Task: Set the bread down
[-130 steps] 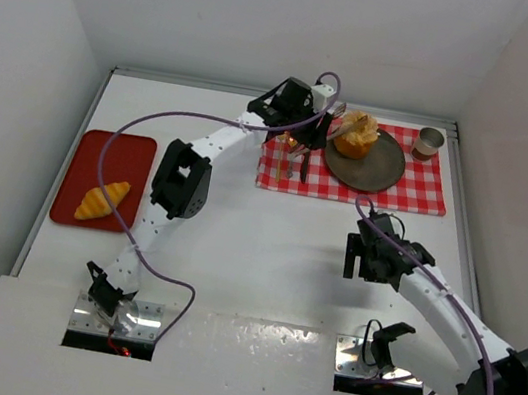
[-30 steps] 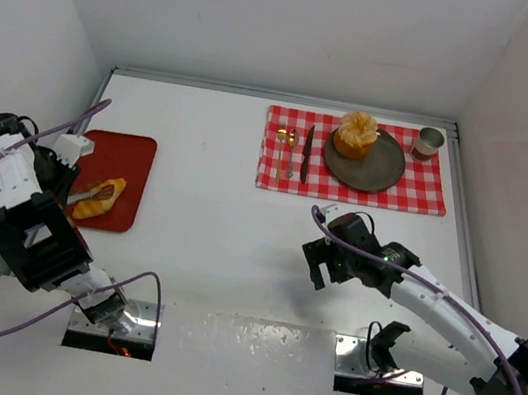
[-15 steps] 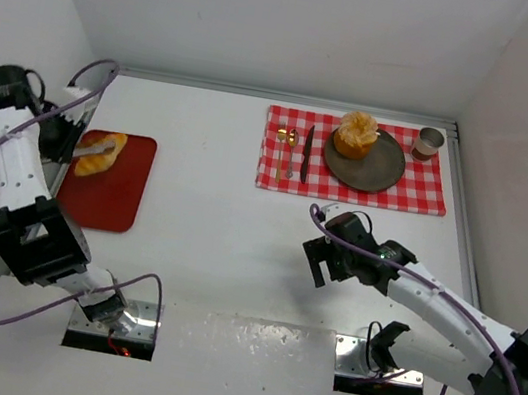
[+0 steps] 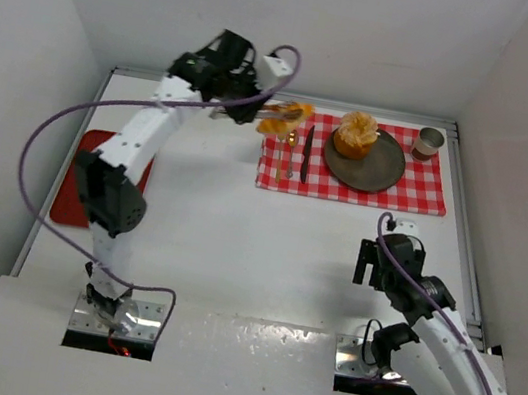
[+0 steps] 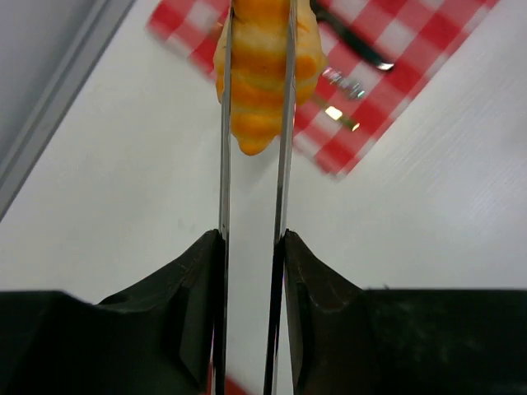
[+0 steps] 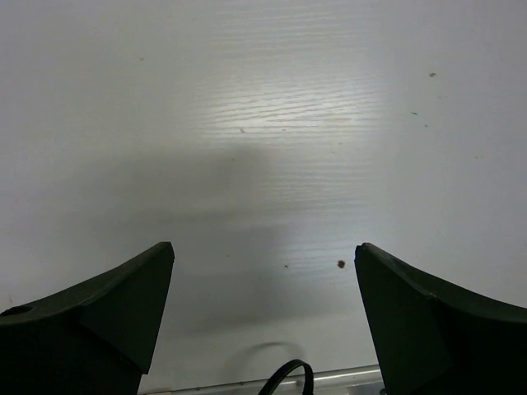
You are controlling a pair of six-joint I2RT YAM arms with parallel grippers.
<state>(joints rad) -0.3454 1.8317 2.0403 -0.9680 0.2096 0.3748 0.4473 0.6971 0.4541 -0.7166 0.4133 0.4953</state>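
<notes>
Bread is sitting in two places right now. The croissant (image 4: 288, 116) is hanging at about twelve o'clock from the middle of the white table (image 4: 241, 214), pinched in the left gripper (image 4: 282, 116). That arm is stretching far out toward the back wall. It is holding the piece over the left edge of the red-and-white checked cloth (image 4: 417, 191). The croissant seems to be clear of the fabric, though I cannot be sure from up here.

In the left wrist view the gripper's (image 5: 259, 49) two thin fingers (image 5: 224, 123) are standing only narrowly apart, pressing on the ridged sides of the croissant (image 5: 263, 78). Its pointed end is facing the camera. The cloth's (image 5: 428, 41) corner and what looks like a fork (image 5: 344, 82) are lying below it.

The ruffled bun (image 4: 357, 134) is resting at one o'clock on the far-left part of a dark round plate (image 4: 388, 168), which is lying on the cloth. A black knife (image 4: 306, 152) is lying just left of the plate, and a small cup (image 4: 429, 142) is standing at the cloth's far right corner.

A red tray (image 4: 68, 205) is lying at nine o'clock, partly behind the left arm.

The right gripper (image 4: 379, 268) is hovering at four o'clock over bare tabletop. In its own wrist view the gripper (image 6: 263, 247) is spreading its fingers wide and gripping nothing.
</notes>
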